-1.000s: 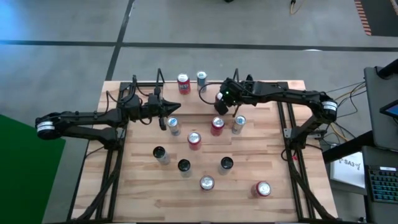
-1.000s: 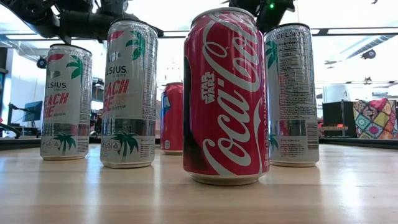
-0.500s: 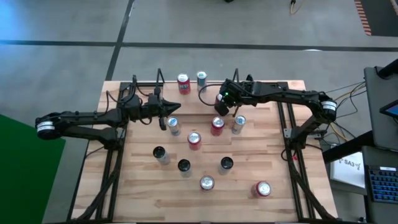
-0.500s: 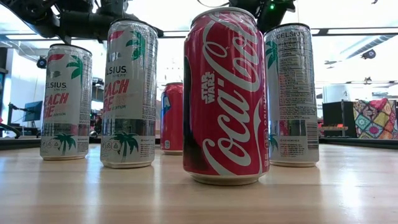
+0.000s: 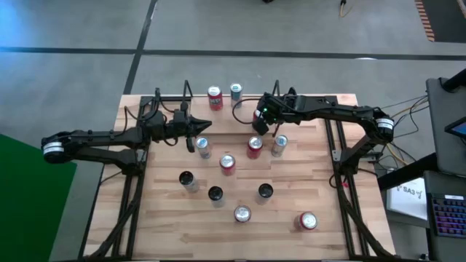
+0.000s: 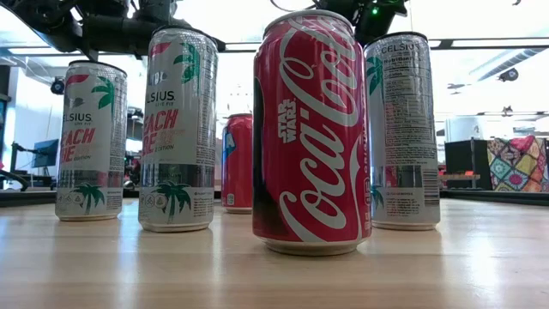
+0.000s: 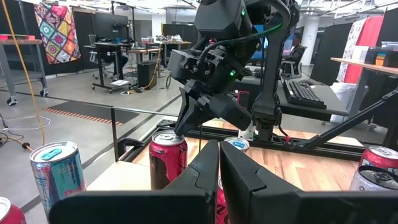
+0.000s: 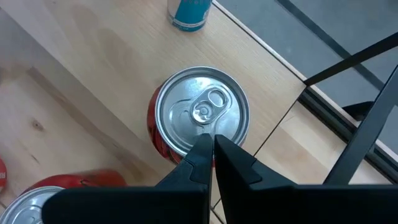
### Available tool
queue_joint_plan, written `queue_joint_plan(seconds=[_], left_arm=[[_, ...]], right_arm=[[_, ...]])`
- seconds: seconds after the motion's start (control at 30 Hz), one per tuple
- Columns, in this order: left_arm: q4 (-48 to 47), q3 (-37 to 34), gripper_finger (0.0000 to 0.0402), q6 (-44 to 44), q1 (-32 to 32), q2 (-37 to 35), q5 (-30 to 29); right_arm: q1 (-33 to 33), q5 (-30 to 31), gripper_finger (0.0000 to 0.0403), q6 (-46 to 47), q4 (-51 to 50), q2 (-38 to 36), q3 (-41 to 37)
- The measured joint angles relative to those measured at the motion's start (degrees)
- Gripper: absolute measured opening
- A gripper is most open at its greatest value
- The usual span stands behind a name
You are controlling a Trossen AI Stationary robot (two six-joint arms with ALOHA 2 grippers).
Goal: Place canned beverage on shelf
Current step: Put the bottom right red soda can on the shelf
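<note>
Red can (image 8: 198,118) now stands on the shelf (image 5: 224,102), at 12 o'clock on the worktop (image 5: 291,218). The right pincer (image 8: 211,142) has backed off a little, shut and empty. The left pincer (image 7: 219,149) waits at 9 o'clock, shut too.

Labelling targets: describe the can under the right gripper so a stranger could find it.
Find the black wire shelf at the table's far edge and go to its right end. There the right gripper hangs shut just above an upright red can. The other red cans have no gripper over them.
</note>
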Motion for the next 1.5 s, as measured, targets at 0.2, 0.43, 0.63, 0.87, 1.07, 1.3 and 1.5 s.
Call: queue_joint_plan(seconds=[0.2, 0.43, 0.63, 0.87, 1.07, 1.3, 1.5], left_arm=[[0.0, 0.0, 0.0, 0.0, 0.0, 0.0, 0.0], [0.0, 0.0, 0.0, 0.0, 0.0, 0.0, 0.0], [0.0, 0.0, 0.0, 0.0, 0.0, 0.0, 0.0], [0.0, 0.0, 0.0, 0.0, 0.0, 0.0, 0.0], [0.0, 0.0, 0.0, 0.0, 0.0, 0.0, 0.0], [0.0, 0.0, 0.0, 0.0, 0.0, 0.0, 0.0], [0.0, 0.0, 0.0, 0.0, 0.0, 0.0, 0.0]], right_arm=[[0.0, 0.0, 0.0009, 0.0, 0.2, -0.2, 2.5], [0.0, -0.6, 0.0009, 0.1, 1.6, -0.2, 3.2], [0.0, -3.4, 0.0009, 0.7, 1.8, -0.2, 2.4], [0.0, -4.5, 0.0009, 0.8, 0.8, -0.2, 0.9], [0.0, -3.3, 0.0009, 0.9, -0.6, -0.2, 0.9], [0.0, -2.8, 0.0009, 1.2, -2.3, -0.2, 0.9], [0.0, -2.8, 0.0009, 1.1, -2.9, -0.2, 0.9]])
